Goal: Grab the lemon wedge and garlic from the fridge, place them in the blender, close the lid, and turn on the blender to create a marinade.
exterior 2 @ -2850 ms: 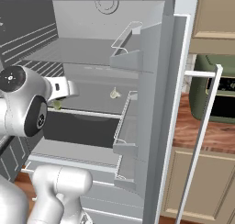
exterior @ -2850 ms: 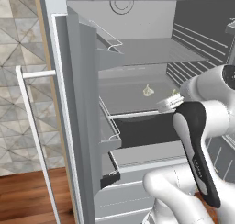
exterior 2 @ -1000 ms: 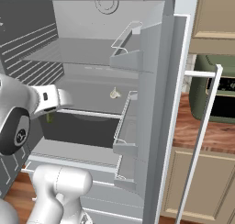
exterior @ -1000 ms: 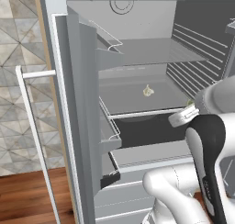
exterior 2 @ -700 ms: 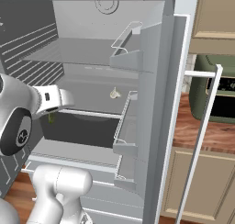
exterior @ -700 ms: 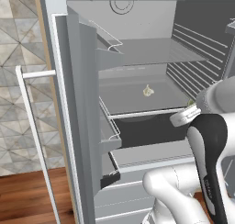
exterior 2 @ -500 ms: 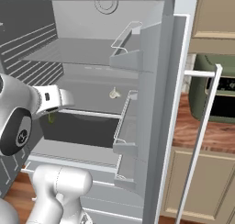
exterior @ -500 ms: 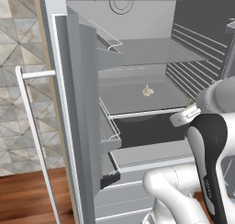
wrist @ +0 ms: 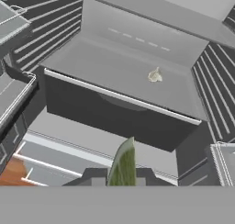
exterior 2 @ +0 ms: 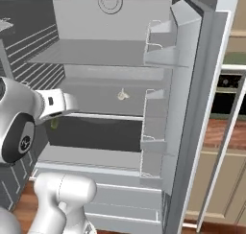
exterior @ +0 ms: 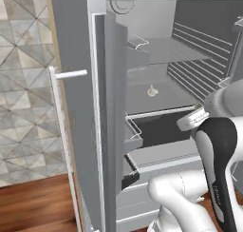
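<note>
A: What has changed over the last few seconds?

B: The arm has drawn back out of the fridge (exterior: 76, 131). Earlier the wrist was deep over the middle shelf; now it sits at the front edge, and in the last second it has hardly shifted. The garlic (exterior: 151, 91) has stayed where it was on that shelf.

A: Start close in. What is at the gripper (wrist: 121, 175)?

B: In the hand view the lemon wedge (wrist: 122, 165) stands upright between the two dark finger tips, its yellow-green face towards the camera. The jaws are pinching it. From the right base view a speck of the same green (exterior 2: 54, 123) hangs just below the white hand.

A: And beyond that?

B: Just past the wedge is the pale front of the lower drawer, then the dark gap under the middle shelf (wrist: 114, 71). The garlic (wrist: 155, 75) lies on that shelf towards its back, well apart from the gripper. In the right base view it (exterior 2: 122, 95) sits near the middle of the shelf.

A: The fridge itself?

B: Open, doors swung wide. The left door carries the long white bar handle (exterior: 61, 145) and wire racks (exterior: 133, 131); the right door has its own racks (exterior 2: 156, 127). Ribbed walls close the sides.
</note>
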### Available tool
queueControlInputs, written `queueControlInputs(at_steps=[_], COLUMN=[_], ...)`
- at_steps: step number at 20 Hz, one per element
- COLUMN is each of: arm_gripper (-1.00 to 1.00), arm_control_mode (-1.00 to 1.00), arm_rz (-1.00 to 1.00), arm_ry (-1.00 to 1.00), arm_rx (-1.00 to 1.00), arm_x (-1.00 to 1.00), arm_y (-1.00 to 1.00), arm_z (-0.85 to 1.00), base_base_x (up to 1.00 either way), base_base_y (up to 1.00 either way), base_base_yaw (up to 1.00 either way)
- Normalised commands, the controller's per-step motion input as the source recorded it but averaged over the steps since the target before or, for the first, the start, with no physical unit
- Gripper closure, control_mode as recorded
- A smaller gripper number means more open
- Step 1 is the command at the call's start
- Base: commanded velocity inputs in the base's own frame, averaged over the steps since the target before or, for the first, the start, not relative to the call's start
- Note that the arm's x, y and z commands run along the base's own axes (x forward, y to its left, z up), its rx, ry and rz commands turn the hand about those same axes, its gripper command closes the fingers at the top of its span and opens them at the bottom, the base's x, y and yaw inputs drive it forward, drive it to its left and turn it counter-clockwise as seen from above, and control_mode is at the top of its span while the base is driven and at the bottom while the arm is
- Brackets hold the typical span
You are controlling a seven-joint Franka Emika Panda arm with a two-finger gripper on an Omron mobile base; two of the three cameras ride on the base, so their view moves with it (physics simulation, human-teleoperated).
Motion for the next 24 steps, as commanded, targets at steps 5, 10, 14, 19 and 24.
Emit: queueControlInputs(at_steps=[5,10,14,19,24], arm_gripper=[1.00,1.00,1.00,1.00,1.00], arm_control_mode=[1.00,1.00,1.00,1.00,1.00], arm_rz=[0.00,0.00,0.00,0.00,0.00], arm_ry=[0.00,0.00,0.00,0.00,0.00], arm_rx=[0.00,0.00,0.00,0.00,0.00], arm_x=[0.00,0.00,0.00,0.00,0.00], arm_y=[0.00,0.00,0.00,0.00,0.00], arm_z=[0.00,0.00,0.00,0.00,0.00], base_base_x=[-0.01,-0.07,-0.31,-0.45,-0.09], base_base_y=[0.55,-0.05,-0.24,-0.26,-0.49], base_base_yaw=[-0.30,-0.34,-0.41,-0.49,-0.55])
